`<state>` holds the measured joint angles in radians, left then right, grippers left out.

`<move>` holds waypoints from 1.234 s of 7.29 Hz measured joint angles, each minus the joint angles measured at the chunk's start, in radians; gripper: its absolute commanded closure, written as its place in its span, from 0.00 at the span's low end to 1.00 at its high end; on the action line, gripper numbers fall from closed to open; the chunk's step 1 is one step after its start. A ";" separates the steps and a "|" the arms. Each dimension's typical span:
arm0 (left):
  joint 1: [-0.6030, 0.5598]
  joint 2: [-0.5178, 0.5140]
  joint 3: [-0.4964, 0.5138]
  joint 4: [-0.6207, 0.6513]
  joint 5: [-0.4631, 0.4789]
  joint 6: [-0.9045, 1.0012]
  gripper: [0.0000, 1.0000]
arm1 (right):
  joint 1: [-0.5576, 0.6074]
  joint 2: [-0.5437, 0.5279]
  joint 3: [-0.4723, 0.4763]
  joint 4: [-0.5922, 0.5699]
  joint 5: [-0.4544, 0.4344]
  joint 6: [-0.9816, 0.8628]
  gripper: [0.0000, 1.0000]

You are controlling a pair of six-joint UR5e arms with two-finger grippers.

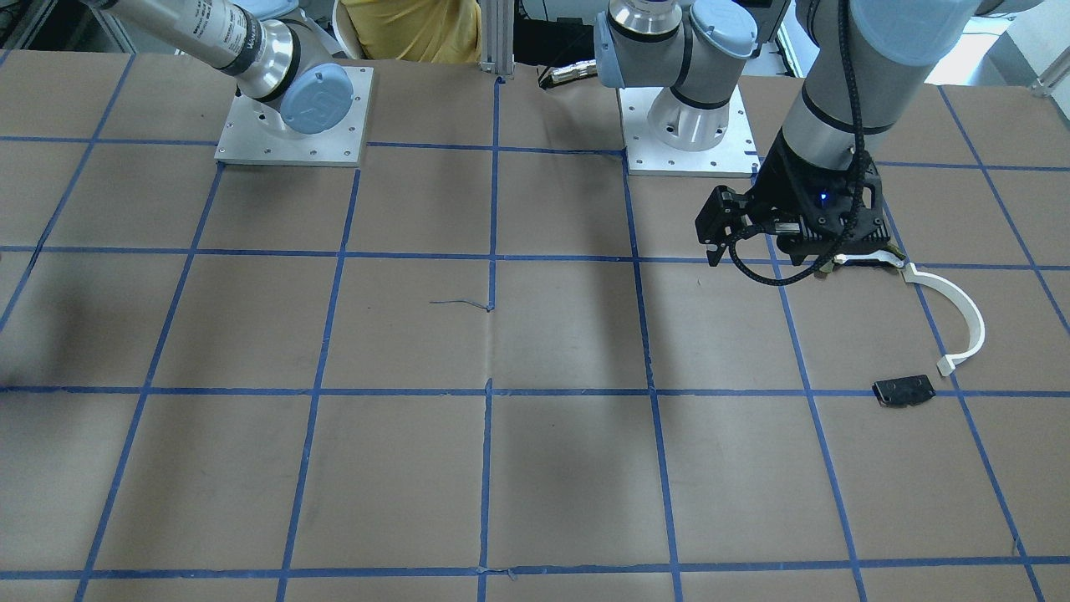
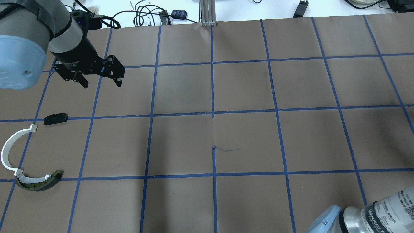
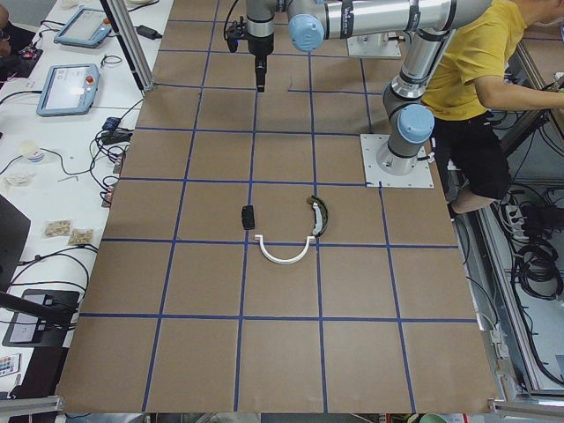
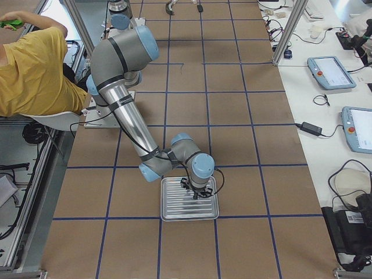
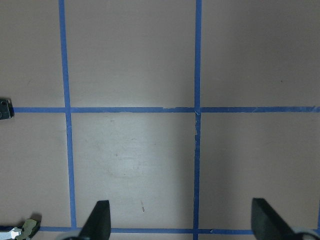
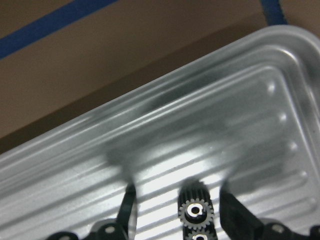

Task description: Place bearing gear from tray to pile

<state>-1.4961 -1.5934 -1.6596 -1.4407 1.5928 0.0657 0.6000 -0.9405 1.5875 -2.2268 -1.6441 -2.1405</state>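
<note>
The bearing gear (image 6: 196, 209), small, dark and toothed, stands on the ribbed metal tray (image 6: 200, 65). My right gripper (image 6: 180, 212) is open, with one finger on each side of the gear and a small gap to each. In the exterior right view it (image 4: 195, 192) hangs over the tray (image 4: 174, 212). The pile lies at the table's left end: a white arc (image 2: 8, 149), a dark curved piece (image 2: 38, 183) and a black plate (image 2: 55, 118). My left gripper (image 2: 102, 84) hovers open and empty beyond the pile, and its fingers (image 5: 100, 217) frame bare paper.
The table is brown paper with a blue tape grid (image 2: 212, 113). A person in a yellow shirt (image 3: 471, 79) sits behind the robot's bases. Tablets and cables (image 4: 331, 72) lie on the side bench. The white arc (image 1: 961, 309) and black plate (image 1: 903, 390) lie near the left gripper.
</note>
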 measured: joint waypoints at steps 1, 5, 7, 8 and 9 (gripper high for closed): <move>0.000 -0.002 0.000 0.001 0.000 -0.001 0.00 | 0.000 -0.001 0.001 0.000 0.001 0.011 1.00; -0.001 -0.004 0.000 0.002 0.000 -0.001 0.00 | 0.042 -0.090 0.006 0.038 -0.001 0.105 1.00; -0.001 -0.005 0.000 0.002 0.003 0.000 0.00 | 0.200 -0.255 0.086 0.152 0.003 0.377 1.00; -0.001 -0.004 0.000 0.002 0.003 0.001 0.00 | 0.322 -0.349 0.174 0.170 0.008 0.587 1.00; -0.001 -0.004 0.000 0.002 0.003 0.000 0.00 | 0.476 -0.429 0.262 0.158 0.010 0.857 1.00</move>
<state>-1.4969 -1.5974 -1.6598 -1.4389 1.5954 0.0661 1.0758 -1.3697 1.8496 -2.0687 -1.6345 -1.2834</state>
